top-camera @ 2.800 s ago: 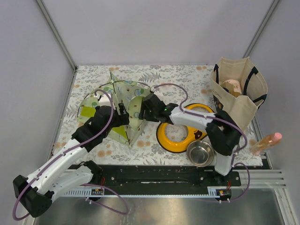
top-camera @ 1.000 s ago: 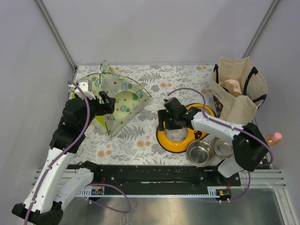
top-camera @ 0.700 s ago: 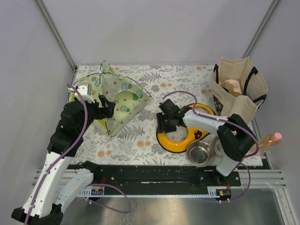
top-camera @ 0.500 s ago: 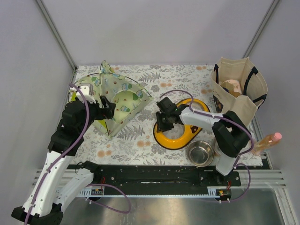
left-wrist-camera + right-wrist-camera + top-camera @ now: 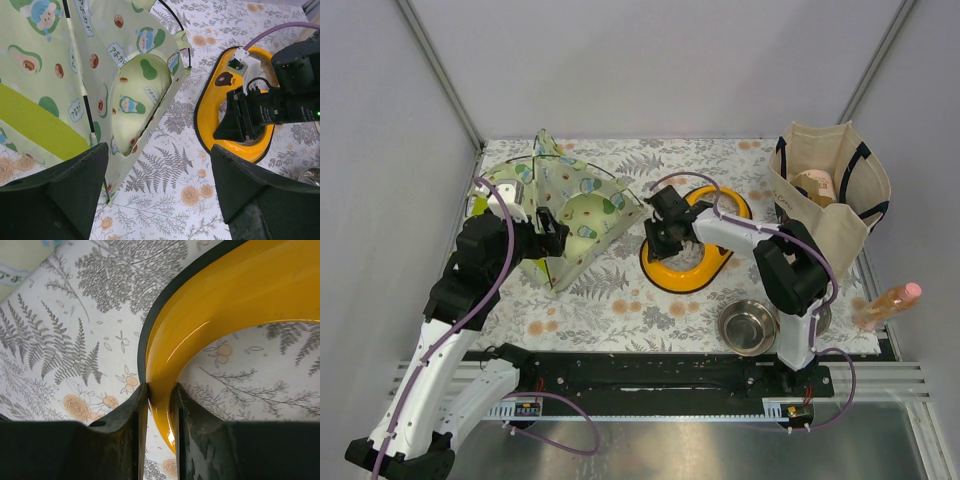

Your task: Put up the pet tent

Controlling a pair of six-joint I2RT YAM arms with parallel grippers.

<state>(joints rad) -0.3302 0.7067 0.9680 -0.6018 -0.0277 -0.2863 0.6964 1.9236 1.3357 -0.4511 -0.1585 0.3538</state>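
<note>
Though the pet tent looks popped open, it sags — left tool spread and empty, right tool pinching the orange feeder; straightening is likely left.

Bright even light, soft shadows, slight glare

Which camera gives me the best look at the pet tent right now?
Top external: nearly the whole pet tent shows, poles included. Left wrist shows only its near panels, close up. Right wrist is filled by the orange feeder, with just a pale fabric sliver at top left.
</note>
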